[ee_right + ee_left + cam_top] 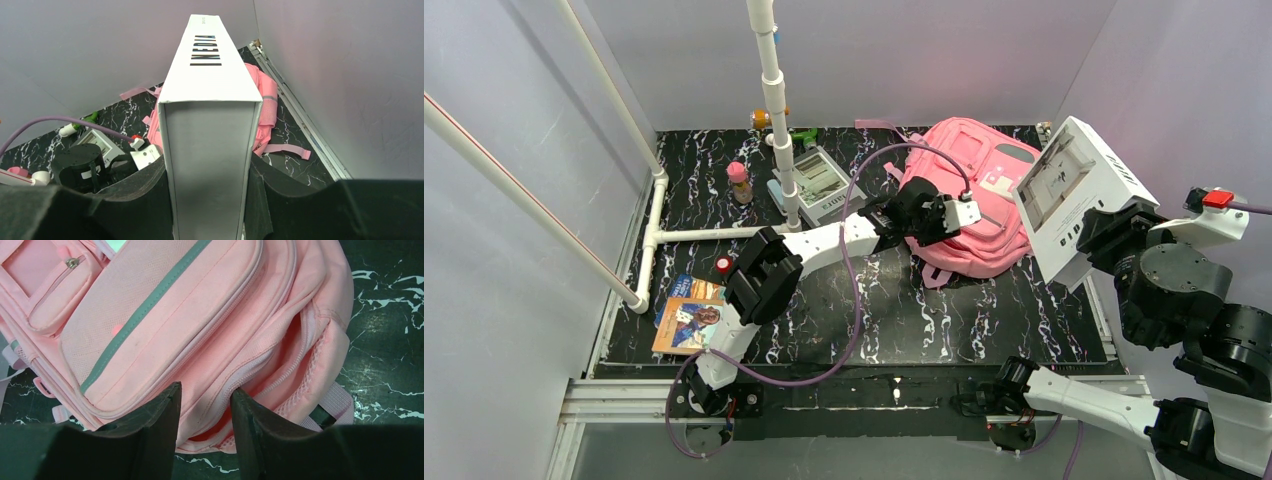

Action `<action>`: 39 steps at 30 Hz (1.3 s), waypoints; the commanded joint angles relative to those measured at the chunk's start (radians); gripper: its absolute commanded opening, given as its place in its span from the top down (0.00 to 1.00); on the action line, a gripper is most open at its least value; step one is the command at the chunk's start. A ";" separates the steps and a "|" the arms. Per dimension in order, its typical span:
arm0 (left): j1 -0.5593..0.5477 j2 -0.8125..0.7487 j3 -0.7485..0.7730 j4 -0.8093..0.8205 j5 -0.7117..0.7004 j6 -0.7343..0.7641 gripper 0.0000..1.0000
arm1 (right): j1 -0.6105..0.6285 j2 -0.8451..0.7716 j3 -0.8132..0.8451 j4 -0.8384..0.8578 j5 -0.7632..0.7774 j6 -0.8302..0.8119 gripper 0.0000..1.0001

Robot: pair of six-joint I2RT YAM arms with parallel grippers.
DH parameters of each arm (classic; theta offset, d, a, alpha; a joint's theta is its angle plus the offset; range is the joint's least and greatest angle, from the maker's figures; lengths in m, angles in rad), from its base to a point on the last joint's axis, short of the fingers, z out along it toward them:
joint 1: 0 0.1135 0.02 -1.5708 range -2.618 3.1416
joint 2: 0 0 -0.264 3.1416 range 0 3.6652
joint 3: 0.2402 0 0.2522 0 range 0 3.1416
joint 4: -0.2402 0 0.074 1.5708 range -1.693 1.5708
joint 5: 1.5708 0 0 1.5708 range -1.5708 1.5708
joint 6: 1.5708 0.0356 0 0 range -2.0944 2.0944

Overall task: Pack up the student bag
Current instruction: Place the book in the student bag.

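Our left gripper (204, 392) stood narrowly parted astride the zip lip of the soft pink student bag (190, 310), which lay at the marbled table's (904, 310) far right. Our right gripper (207, 172) clamped a rigid white box (212, 75) aloft beside it. We judged the bag-opening step underway; next, the lip needed pinching and lifting.

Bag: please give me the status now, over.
Left gripper open over bag zip. Right gripper holds white box, raised beside bag. Left arm reaches over bag.
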 commanded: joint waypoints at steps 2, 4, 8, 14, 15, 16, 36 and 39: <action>0.007 -0.057 0.056 0.039 -0.004 -0.043 0.62 | 0.005 -0.015 0.001 0.057 0.019 0.000 0.99; 0.006 -0.038 0.077 0.036 -0.023 -0.040 0.65 | 0.006 -0.017 0.003 0.059 0.020 -0.001 0.99; 0.007 -0.009 0.075 0.025 -0.003 -0.046 0.64 | 0.005 -0.019 0.009 0.056 0.013 0.003 0.99; -0.004 -0.020 -0.007 0.027 -0.004 -0.020 0.59 | 0.006 -0.028 0.002 0.049 0.006 0.018 0.99; -0.003 -0.022 -0.017 0.029 -0.008 -0.016 0.58 | 0.005 -0.029 0.002 0.050 0.006 0.019 0.99; -0.003 -0.021 -0.023 0.028 -0.013 -0.012 0.57 | 0.005 -0.027 0.001 0.050 0.006 0.019 0.99; -0.003 0.118 0.106 0.008 -0.082 -0.033 0.75 | 0.005 -0.034 -0.010 0.052 0.000 0.037 0.99; -0.003 0.087 0.095 0.000 -0.106 -0.047 1.00 | 0.005 -0.041 -0.016 0.048 0.000 0.045 0.99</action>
